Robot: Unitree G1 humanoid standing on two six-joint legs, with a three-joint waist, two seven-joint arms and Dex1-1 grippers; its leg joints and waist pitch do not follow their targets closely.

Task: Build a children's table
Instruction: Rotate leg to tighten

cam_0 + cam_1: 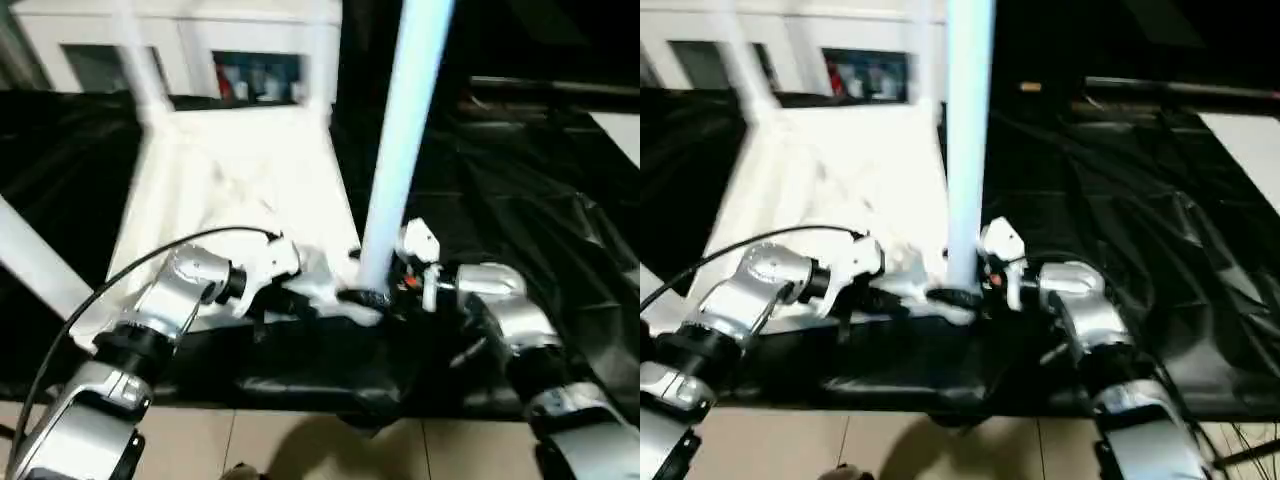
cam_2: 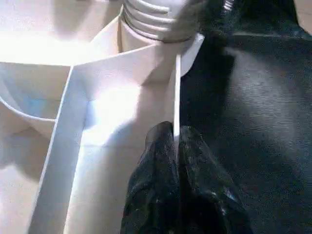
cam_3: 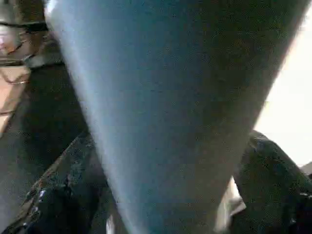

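Note:
The white tabletop [image 1: 240,190] lies upside down on a black sheet, ribbed underside up. At its near right corner a long white leg [image 1: 405,140] stands upright, its threaded end [image 2: 156,19] seated in the round socket. My right gripper [image 1: 385,292] is open around the foot of this leg, one black finger [image 3: 58,200] on each side, with a slight gap at one finger. My left gripper [image 2: 174,139] is shut on the tabletop's thin rim wall [image 2: 176,87] just beside that corner. Other legs rise at the far corners [image 1: 140,60] and at the left [image 1: 35,260].
A black sheet [image 1: 520,170] covers the work table under and to the right of the tabletop. A white glass-door cabinet [image 1: 200,50] stands behind it. Bare tile floor [image 1: 300,440] shows at the near edge. A black cable [image 1: 120,270] arcs over my left forearm.

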